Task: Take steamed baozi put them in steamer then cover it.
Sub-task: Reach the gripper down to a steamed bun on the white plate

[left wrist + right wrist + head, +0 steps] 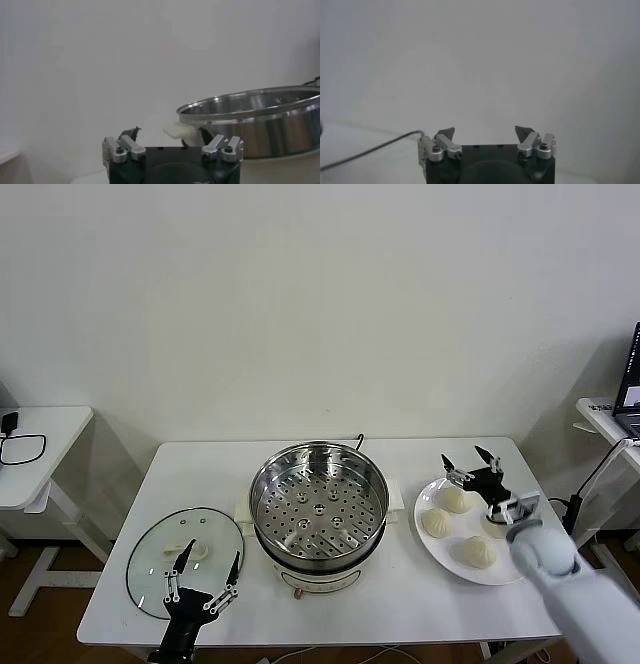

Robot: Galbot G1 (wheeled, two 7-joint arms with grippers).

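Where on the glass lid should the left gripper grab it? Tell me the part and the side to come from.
Grip the white oblong handle at the centre of the glass lid, coming straight down from above. The lid lies flat on the table with its handle up, and its wide thin rim offers no hold. The open left gripper hovers over it; its fingers should straddle the handle's narrow width.

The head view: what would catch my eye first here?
The shiny steamer stands open and empty mid-table, its perforated tray bare. On its right, a white plate holds the steamed baozi, with the right claw open above them. On its left, the glass cover lies flat, the open left claw over it.
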